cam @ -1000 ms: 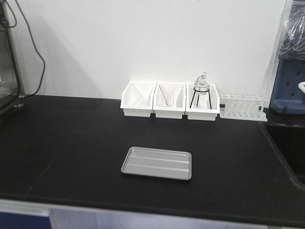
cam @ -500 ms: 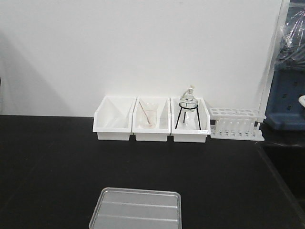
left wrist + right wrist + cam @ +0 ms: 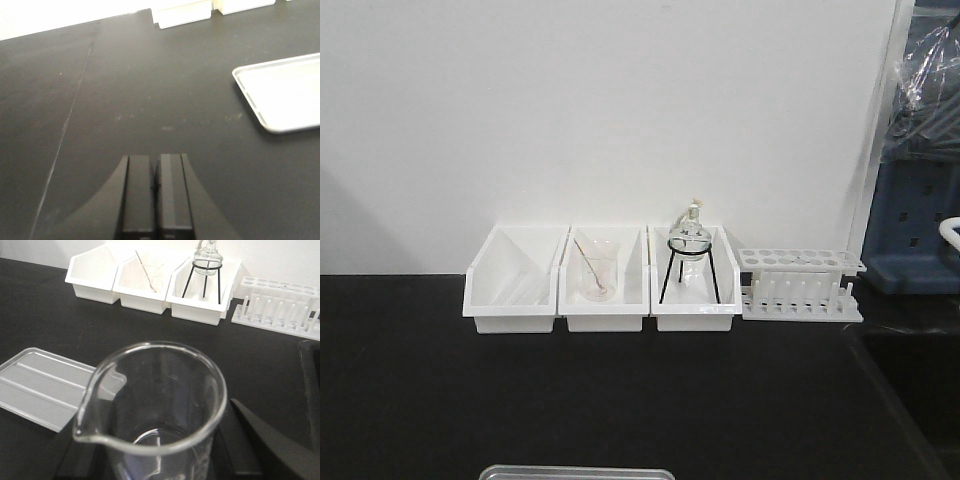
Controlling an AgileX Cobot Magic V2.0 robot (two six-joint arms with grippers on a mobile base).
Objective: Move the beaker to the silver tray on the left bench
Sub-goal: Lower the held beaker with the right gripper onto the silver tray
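Black matte bench (image 3: 410,400) runs back to a plain white wall (image 3: 570,110). Three white bins (image 3: 600,300) stand in a row against the wall, with a test-tube rack (image 3: 800,285) just beside them on the right.

The beaker (image 3: 152,410) is clear glass, with its spout toward lower left. It looks empty and is up off the bench, grasped by the right gripper (image 3: 160,465), whose dark fingers (image 3: 255,440) flank it.

In the right wrist view the silver tray (image 3: 45,390) lies flat to the left of the beaker. It is bare, with a raised rim, and sits well forward of the bins.

Left gripper (image 3: 156,195) has its fingers pressed together on nothing, over open bench left of the tray. A raised lip (image 3: 306,390) bounds the bench on the right.
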